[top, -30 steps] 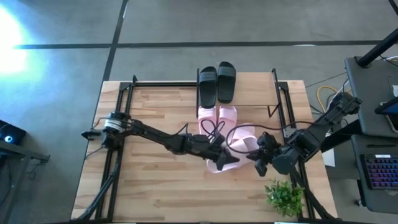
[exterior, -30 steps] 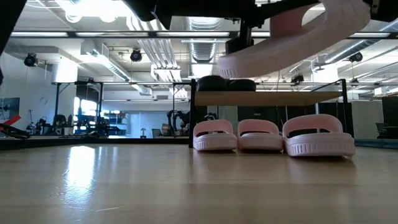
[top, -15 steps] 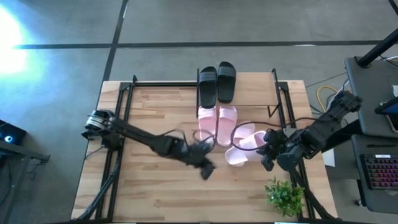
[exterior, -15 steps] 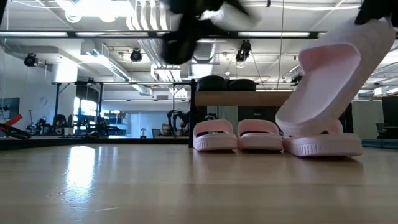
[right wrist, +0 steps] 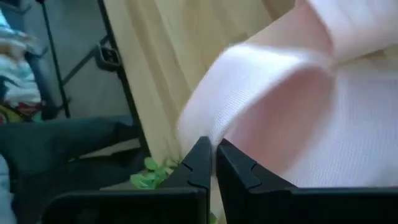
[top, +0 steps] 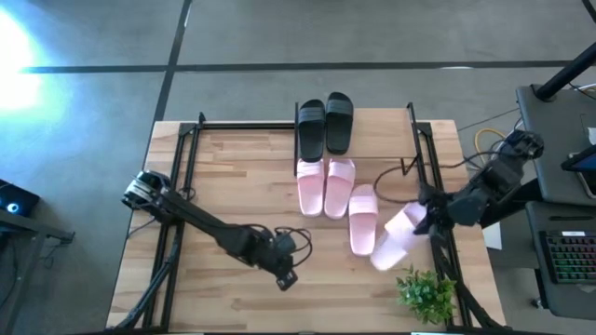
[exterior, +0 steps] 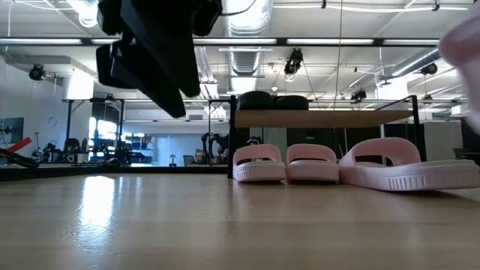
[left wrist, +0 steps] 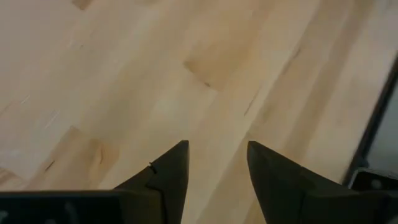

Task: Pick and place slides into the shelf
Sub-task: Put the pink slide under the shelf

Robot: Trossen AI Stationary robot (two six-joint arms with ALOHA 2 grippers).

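Note:
Two black slides [top: 324, 124] lie on the shelf's wooden plank [exterior: 322, 118]. Two pink slides [top: 324, 187] stand side by side on the table below it, and a third pink slide [top: 362, 220] lies flat to their right. My right gripper [top: 425, 221] is shut on a fourth pink slide [top: 395, 238], which hangs tilted near the table's right edge. My left gripper [top: 285, 276] hovers open over bare wood [left wrist: 186, 74] near the table's front, holding nothing. My right gripper pinches the pink slide at the edge of its wide strap [right wrist: 214, 127], between its two fingertips [right wrist: 202, 155]. The fingers come from the table's right side. The slide is lifted clear and slants, its other end [top: 379, 258] toward the table's near edge.
A small green plant [top: 426, 293] stands at the near right corner, just below the held slide. The shelf's black metal bars [top: 415, 140] run along both sides of the table. A desk with a keyboard [top: 568, 256] stands beyond the right edge.
My left gripper has opened, let go of the pink slide and drawn back toward the table's near left. My right gripper has carried that slide toward the right edge, tipping it. The third pink slide on the table has been nudged nearer and turned.

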